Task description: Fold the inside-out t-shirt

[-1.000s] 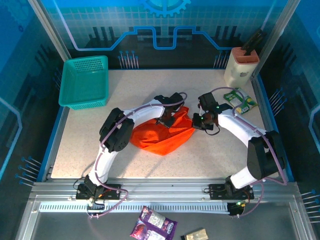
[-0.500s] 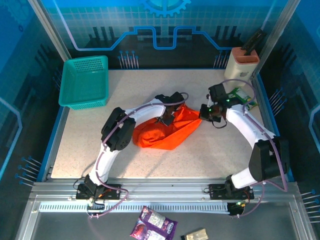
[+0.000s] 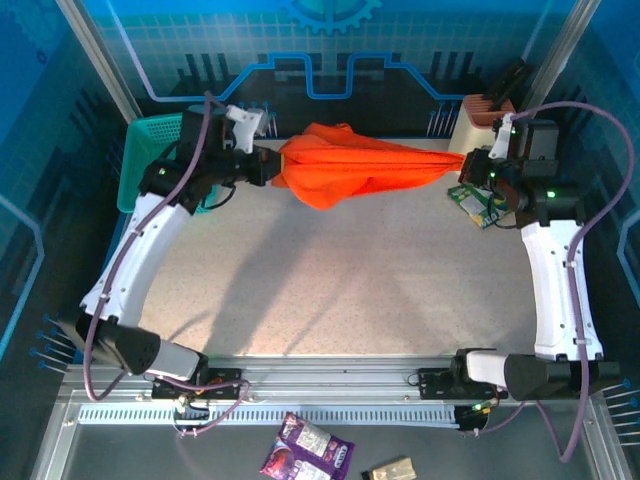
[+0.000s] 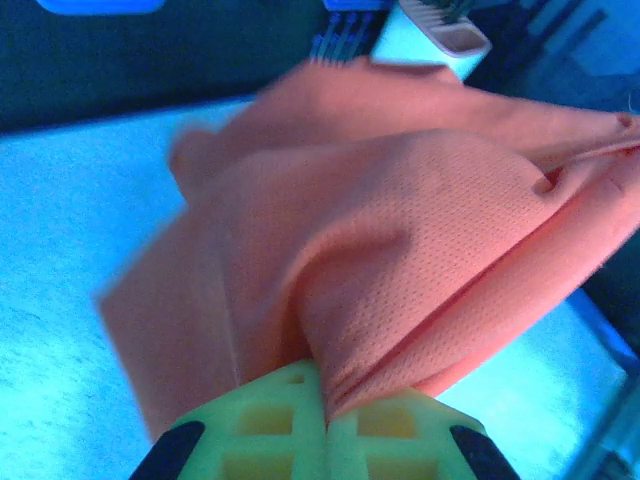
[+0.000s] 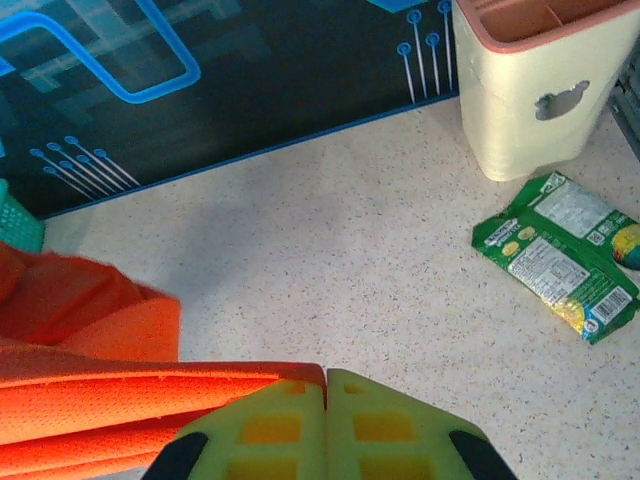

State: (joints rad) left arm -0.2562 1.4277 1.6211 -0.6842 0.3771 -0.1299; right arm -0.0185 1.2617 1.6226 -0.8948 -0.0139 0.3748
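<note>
**Orange t-shirt [image 3: 350, 160] lifted and stretched**

Bunched on the surface [image 3: 350, 290] a second ago, it now hangs taut above it, with the left jaws and right jaws each clamped on one end. It looks ready to spread flat.

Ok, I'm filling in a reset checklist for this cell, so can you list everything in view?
t-shirt: one, bright orange, lifted, stretched between both grippers
basket: one, teal, far left corner
holder: one, cream with pinkish rim, far right corner
snack packet: one, green, on the table beside the holder
purple packets: apparently two, near ledge outside the table
tan packet: one, right of them
table: one, speckled beige
left gripper: one, yellow-green, shut on the t-shirt
right gripper: one, yellow-green, shut on the t-shirt
</note>
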